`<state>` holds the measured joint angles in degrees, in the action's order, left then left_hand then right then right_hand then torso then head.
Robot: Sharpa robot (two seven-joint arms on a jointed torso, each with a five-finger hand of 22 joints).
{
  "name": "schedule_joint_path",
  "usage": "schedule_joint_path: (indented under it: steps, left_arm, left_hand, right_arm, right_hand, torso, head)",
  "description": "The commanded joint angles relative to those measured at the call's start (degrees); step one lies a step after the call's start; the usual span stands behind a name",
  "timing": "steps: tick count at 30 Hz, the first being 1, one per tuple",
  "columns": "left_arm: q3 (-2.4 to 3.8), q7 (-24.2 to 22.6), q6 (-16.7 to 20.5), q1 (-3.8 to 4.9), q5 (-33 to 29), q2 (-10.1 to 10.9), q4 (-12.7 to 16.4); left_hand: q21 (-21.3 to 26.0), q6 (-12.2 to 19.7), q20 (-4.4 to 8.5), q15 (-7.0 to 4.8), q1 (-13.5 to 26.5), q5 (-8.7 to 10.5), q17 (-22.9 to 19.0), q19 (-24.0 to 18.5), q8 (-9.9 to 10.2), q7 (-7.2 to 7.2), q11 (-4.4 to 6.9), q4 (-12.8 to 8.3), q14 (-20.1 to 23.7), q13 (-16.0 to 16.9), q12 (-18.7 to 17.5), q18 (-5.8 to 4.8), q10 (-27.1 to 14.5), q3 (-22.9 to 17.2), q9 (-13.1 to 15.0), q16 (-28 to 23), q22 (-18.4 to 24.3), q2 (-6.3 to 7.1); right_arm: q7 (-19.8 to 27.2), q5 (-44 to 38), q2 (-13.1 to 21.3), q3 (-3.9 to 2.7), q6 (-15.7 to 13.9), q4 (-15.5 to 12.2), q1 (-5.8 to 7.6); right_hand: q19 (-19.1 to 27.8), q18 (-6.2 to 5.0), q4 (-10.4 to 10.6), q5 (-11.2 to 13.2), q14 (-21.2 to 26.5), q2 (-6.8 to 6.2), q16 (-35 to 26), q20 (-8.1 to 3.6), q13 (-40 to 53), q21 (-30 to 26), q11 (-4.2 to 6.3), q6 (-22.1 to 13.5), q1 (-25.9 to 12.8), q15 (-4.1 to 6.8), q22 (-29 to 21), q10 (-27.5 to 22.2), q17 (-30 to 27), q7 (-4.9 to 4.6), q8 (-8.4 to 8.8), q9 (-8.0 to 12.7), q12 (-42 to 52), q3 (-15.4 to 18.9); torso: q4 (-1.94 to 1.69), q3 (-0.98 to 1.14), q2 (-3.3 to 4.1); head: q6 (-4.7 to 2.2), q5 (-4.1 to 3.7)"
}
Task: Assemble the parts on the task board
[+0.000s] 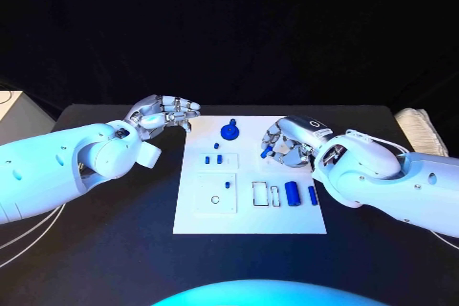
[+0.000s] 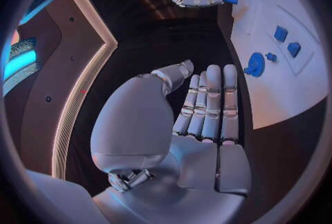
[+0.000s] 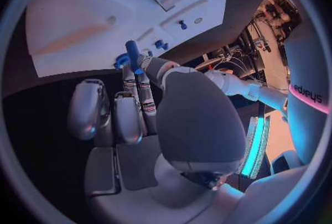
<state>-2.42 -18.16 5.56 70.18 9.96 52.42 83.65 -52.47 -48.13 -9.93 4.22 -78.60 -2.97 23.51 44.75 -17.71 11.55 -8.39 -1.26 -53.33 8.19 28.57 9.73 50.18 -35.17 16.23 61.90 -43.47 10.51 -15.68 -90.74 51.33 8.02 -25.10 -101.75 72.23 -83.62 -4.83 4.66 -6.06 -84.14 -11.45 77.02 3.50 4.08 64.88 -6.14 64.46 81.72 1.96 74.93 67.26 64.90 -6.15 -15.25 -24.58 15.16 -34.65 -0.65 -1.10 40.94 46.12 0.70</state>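
On the task board [image 1: 251,216], near-edge slots look empty, two blue cylinders [image 1: 292,195] lie beside them; mid-board small parts [image 1: 219,159] stand seated. The right hand [image 1: 285,145] pinches a blue peg [image 1: 265,153] in its fingers above the board, unplaced. The left hand [image 1: 162,113] hovers over the counter, fingers together, empty, near the far round part [image 1: 229,130].

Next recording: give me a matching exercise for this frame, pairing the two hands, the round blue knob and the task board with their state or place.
Things:
1. left hand
2. right hand
3. round blue knob
4. task board

States or places:
A. sits at the board's far edge
B. pinches a small blue peg
C. lies white in the middle of the table
D. holds nothing, off the board's far left corner

Pairs: 1-D, 2-B, 3-A, 4-C
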Motion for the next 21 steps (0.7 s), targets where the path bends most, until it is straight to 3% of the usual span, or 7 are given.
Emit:
schedule_joint_path:
  steps: [1,5,9,12,17,21]
  left_arm:
    - [0.03,-0.3,-0.4,0.01,-0.2,-0.2,0.0]
    - [0.03,-0.3,-0.4,0.01,-0.2,-0.3,0.0]
    - [0.03,-0.6,-0.2,0.00,-0.3,-0.6,-0.1]
    - [0.03,-0.8,0.0,-0.01,-0.3,-0.8,-0.2]
    - [0.03,-0.9,-0.1,-0.01,-0.4,-1.2,-0.3]
    - [0.03,-0.8,-0.3,-0.02,-0.7,-1.3,-0.3]
  left_hand:
    - [0.4,0.3,0.01,0.07,0.0,0.02,-0.1,0.5,0.1,-0.02,0.12,-0.1,0.5,-0.1,0.3,0.79,-0.4,0.3,0.0,-0.3,0.1,-0.51]
    - [0.4,0.3,0.01,0.07,0.0,0.02,-0.1,0.5,0.1,-0.02,0.12,-0.1,0.5,-0.1,0.3,0.79,-0.4,0.3,0.0,-0.3,0.1,-0.51]
    - [0.5,0.3,0.00,0.09,0.1,0.03,-0.1,0.6,0.1,0.01,0.10,0.0,0.4,-0.1,0.4,0.78,-0.5,0.4,0.1,-0.4,0.1,-0.58]
    - [0.5,0.3,-0.01,0.10,0.1,0.02,-0.1,0.6,0.1,0.03,0.09,0.0,0.4,-0.1,0.4,0.78,-0.5,0.4,0.1,-0.4,0.2,-0.59]
    - [0.5,0.3,-0.01,0.10,0.1,0.02,-0.1,0.6,0.1,0.03,0.10,0.0,0.4,-0.1,0.5,0.78,-0.5,0.4,0.1,-0.4,0.2,-0.60]
    - [0.5,0.4,-0.01,0.11,0.1,0.02,-0.1,0.6,0.1,0.03,0.10,0.0,0.4,-0.1,0.5,0.78,-0.5,0.4,0.1,-0.4,0.2,-0.63]
  right_arm:
    - [1.2,3.2,-0.5,-0.05,-1.4,-1.7,-0.11]
    - [1.8,3.7,-1.8,-0.01,-1.0,-2.7,-0.68]
    - [2.8,3.3,-4.7,0.06,-0.8,-3.4,-2.61]
    - [3.6,3.0,-7.0,0.12,-0.6,-3.1,-4.07]
    - [4.3,2.6,-9.9,0.24,0.9,-2.1,-5.91]
    - [4.8,2.5,-11.7,0.35,2.5,-0.9,-7.14]
  right_hand:
    - [-0.3,0.40,-0.4,0.3,-1.1,0.43,0.2,-0.04,1.7,0.1,4.11,-0.4,-0.1,0.40,4.7,4.4,-0.2,-0.03,-0.31,-1.9,-0.1,-0.3]
    - [-0.2,0.36,-0.4,0.3,-1.1,0.46,0.2,-0.04,1.7,-0.1,4.08,-0.5,-0.2,0.38,4.6,4.4,-0.2,-0.06,-0.34,-2.0,-0.3,-0.4]
    - [-0.1,0.32,-0.6,0.4,-1.1,0.51,0.1,-0.04,1.7,-0.4,4.07,-0.6,-0.2,0.37,4.6,4.4,-0.3,-0.09,-0.38,-2.2,-0.4,-0.5]
    - [-0.1,0.31,-0.7,0.3,-1.1,0.52,0.1,-0.04,1.8,-0.5,4.05,-0.7,-0.3,0.36,4.5,4.4,-0.4,-0.13,-0.43,-2.3,-0.5,-0.6]
    - [0.0,0.25,-0.9,0.1,-1.0,0.54,0.0,-0.04,1.8,-0.8,4.01,-0.8,-0.3,0.34,4.4,4.4,-0.7,-0.17,-0.47,-2.5,-0.6,-0.7]
    - [0.1,0.19,-1.0,0.1,-1.0,0.55,-0.1,-0.03,1.8,-1.1,3.99,-0.8,-0.4,0.33,4.3,4.4,-0.8,-0.19,-0.49,-2.5,-0.7,-0.8]
  torso:
    - [-0.02,0.04,0.12]
    - [0.14,0.00,0.02]
    - [0.04,0.03,0.01]
    - [-0.02,0.12,0.10]
    - [-0.21,-0.07,0.04]
    - [-0.07,-0.08,0.12]
  head:
    - [0.14,0.27]
    - [0.21,0.56]
    - [0.35,0.86]
    - [0.42,1.18]
    - [0.50,1.67]
    - [0.60,2.24]
